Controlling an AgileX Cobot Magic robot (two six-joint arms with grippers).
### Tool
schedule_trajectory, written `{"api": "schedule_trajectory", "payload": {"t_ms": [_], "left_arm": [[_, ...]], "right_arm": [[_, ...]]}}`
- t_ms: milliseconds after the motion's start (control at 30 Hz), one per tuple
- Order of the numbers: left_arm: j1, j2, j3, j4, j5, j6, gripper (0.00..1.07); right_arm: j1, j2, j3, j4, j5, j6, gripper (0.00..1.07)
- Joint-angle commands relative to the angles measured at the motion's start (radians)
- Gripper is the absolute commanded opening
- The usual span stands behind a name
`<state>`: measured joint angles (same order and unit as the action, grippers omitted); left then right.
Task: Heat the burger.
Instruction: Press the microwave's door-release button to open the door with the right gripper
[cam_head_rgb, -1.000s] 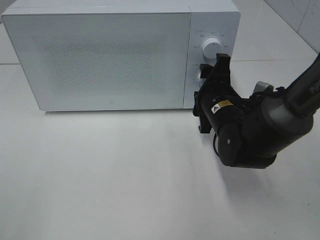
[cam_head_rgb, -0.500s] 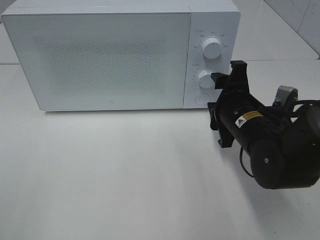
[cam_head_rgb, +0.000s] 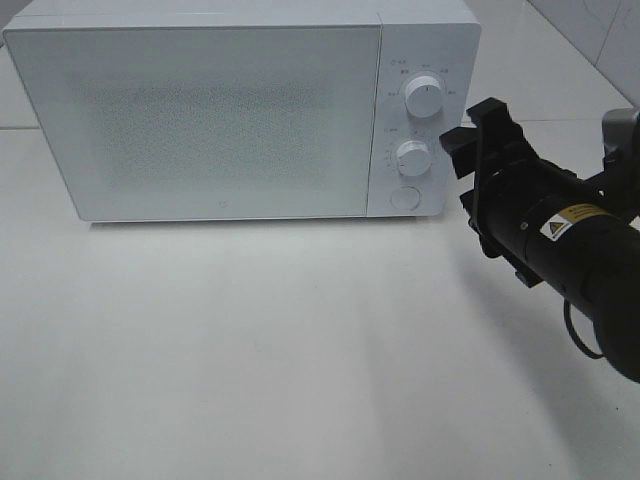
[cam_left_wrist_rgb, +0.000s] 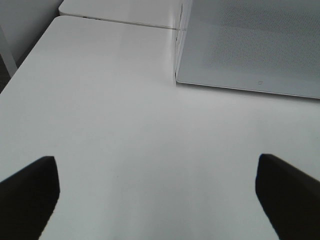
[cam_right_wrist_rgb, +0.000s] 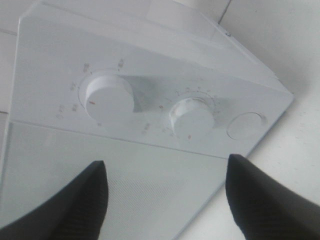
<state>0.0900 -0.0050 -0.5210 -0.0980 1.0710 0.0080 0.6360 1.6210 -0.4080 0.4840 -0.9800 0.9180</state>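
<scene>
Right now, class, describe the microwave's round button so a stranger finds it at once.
Find the white microwave. On its right-hand control panel, the button sits lowest. Unlike the two knobs above it, it is flat, with no pointer line.

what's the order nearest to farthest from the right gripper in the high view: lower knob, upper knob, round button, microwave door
1. lower knob, just left of the right gripper
2. upper knob above, round button below: too close to call
3. microwave door, far left
</scene>
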Motion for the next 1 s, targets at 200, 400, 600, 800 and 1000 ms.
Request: {"api": "schedule_trajectory", "payload": {"t_ms": [200,400,600,800,1000], "left_arm": [[0.002,-0.019,0.003,-0.003,0.000,-0.008,1.00],[0.002,-0.019,0.003,-0.003,0.000,-0.008,1.00],[0.002,-0.019,0.003,-0.003,0.000,-0.008,1.00],[0.002,-0.019,0.003,-0.003,0.000,-0.008,1.00],[0.002,-0.019,0.003,-0.003,0.000,-0.008,1.00]], "right_arm": [[-0.005,-0.160,-0.001,-0.007,0.302,-0.495,0.64],[-0.005,-0.264,-0.001,-0.008,0.507,-0.875,0.64],[-0.005,-0.348,-0.002,-0.018,0.693,-1.030,0.64],[-0.005,-0.448,-0.079,-0.214,1.040,-1.008,0.64],[-0.005,-0.505,-0.171,-0.401,1.291,-0.918,0.64]]}}
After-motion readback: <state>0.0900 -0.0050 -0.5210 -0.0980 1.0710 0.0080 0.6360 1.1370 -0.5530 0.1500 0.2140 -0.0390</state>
